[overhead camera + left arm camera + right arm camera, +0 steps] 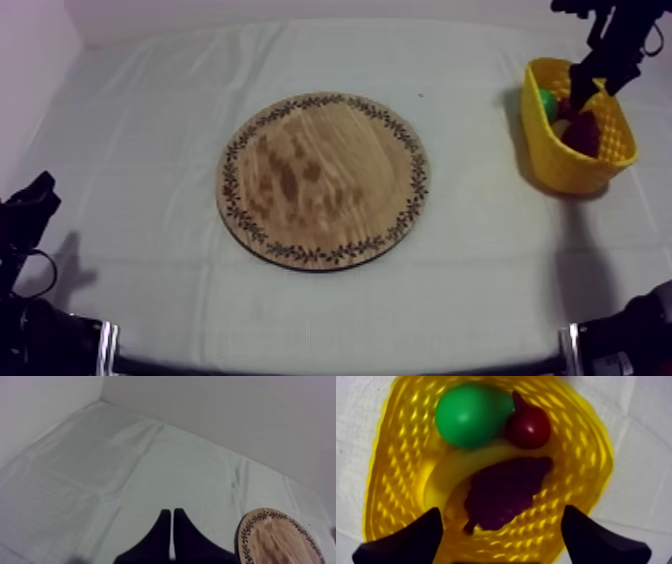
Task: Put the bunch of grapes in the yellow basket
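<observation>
Cloth (150,150): grapes (506,491) in basket (586,441) (near right edge), right pincer (501,518) wide above; left pincer (172,513) narrow.

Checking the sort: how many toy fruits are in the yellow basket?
4: pear and small red fruit at one end, bunch of grapes lying on the banana; others may hide beneath.

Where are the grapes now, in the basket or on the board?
In the basket: the bunch of grapes lies inside the yellow basket, and the wooden board is bare.
</observation>
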